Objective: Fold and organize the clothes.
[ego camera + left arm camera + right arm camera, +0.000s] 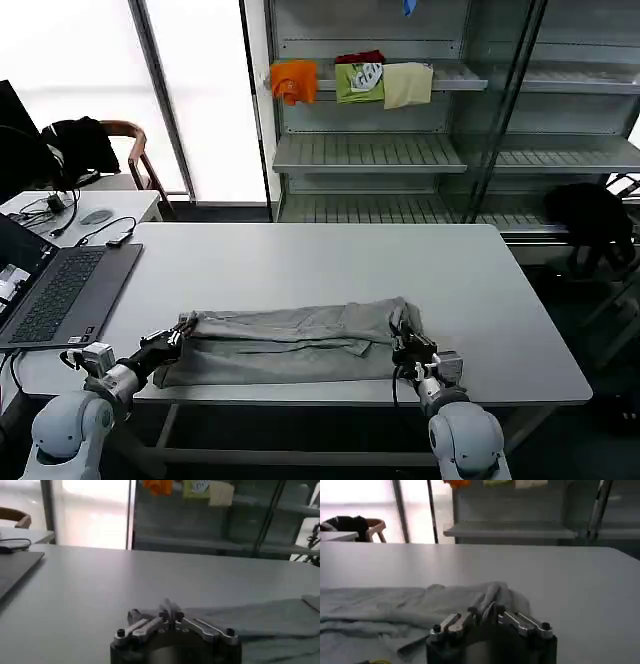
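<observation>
A light grey shirt (290,340) lies as a long rumpled band across the near part of the white table (330,265), close to its front edge. My left gripper (180,330) is at the band's left end, shut on a pinch of the cloth; the left wrist view has the fingers (170,615) together with a sliver of fabric standing up between them and the shirt (270,622) trailing away. At the right end my right gripper (405,335) is shut on the shirt too, with a fold of cloth (395,607) bunched between its fingers (487,611).
An open laptop (60,290) sits at the table's left edge. Behind it are a small side table with cables (90,215) and a chair (120,150) with black cloth on it. The shelves behind hold orange (293,80), green (360,80) and cream (408,85) garments. A black bundle (590,215) lies at the right.
</observation>
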`<state>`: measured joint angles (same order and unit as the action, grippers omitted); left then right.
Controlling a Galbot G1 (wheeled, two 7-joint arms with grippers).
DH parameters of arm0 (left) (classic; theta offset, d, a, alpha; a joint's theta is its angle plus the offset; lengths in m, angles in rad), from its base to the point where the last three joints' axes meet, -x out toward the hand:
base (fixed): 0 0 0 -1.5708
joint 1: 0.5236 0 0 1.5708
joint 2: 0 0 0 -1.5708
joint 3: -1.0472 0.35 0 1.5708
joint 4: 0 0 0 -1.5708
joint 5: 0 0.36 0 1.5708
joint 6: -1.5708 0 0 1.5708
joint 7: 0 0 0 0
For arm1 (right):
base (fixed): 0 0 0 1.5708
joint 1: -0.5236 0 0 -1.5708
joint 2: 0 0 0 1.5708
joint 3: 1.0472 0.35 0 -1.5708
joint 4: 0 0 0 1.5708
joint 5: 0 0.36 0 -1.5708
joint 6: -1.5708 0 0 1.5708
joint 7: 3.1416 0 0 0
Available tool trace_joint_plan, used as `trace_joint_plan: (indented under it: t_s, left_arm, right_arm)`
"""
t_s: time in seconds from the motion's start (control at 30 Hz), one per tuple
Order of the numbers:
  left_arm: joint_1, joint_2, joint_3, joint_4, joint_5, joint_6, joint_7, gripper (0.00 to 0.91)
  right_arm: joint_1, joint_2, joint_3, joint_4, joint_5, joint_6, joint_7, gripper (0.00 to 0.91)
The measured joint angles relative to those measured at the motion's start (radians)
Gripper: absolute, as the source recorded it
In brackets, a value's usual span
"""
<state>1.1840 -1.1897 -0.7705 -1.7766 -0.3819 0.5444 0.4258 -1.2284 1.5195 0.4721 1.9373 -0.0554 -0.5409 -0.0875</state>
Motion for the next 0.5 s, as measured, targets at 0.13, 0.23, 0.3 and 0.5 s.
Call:
trace_joint_plan:
  t_s: [0.13,0.23,0.3,0.5]
  left_arm:
    - [0.001,-0.005,-0.005,-0.008,0.004,0.001,-0.011,0.907]
    - [0.004,-0.011,-0.013,-0.018,0.003,0.004,-0.02,0.907]
    - [0.008,-0.016,-0.018,-0.027,-0.002,0.008,-0.028,0.907]
    - [0.026,-0.032,-0.035,-0.063,-0.003,0.015,-0.07,0.907]
  right_arm:
    - [-0.01,-0.002,0.001,-0.001,-0.044,0.009,0.006,0.907]
    - [-0.015,-0.004,0.003,0.002,-0.068,0.012,0.008,0.907]
    - [-0.019,-0.007,0.005,0.004,-0.084,0.013,0.008,0.907]
    - [-0.026,-0.012,0.004,-0.002,-0.126,0.022,0.008,0.907]
